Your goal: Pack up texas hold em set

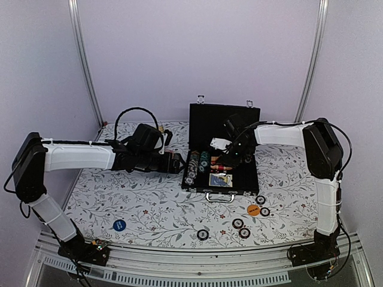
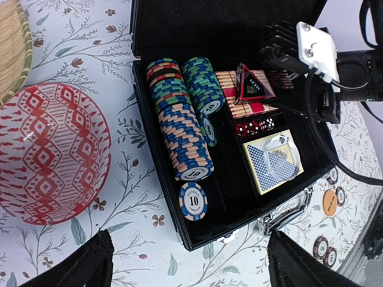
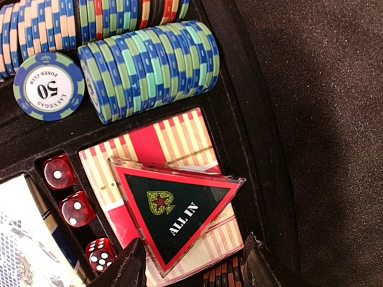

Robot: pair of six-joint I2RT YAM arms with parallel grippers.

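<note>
The black briefcase (image 1: 197, 119) lies open at the table's middle, with rows of poker chips (image 2: 179, 131), a blue card deck (image 2: 272, 161), red dice (image 2: 254, 127) and a red-striped deck (image 3: 155, 143) inside. The red "ALL IN" triangle (image 3: 173, 209) rests tilted on the striped deck, its tip between the fingers of my right gripper (image 3: 194, 269), which is open. My left gripper (image 2: 191, 269) hovers open over the case's near left corner, holding nothing. Several loose chips (image 1: 238, 223), an orange disc (image 1: 254, 210) and a blue disc (image 1: 119, 225) lie on the table.
A pink-red patterned bowl (image 2: 51, 155) sits just left of the case, with the tan slatted mat (image 2: 12, 48) behind it. The case's silver handle (image 1: 219, 197) faces the arms. The upright lid (image 1: 221, 116) stands behind my right gripper (image 1: 229, 160).
</note>
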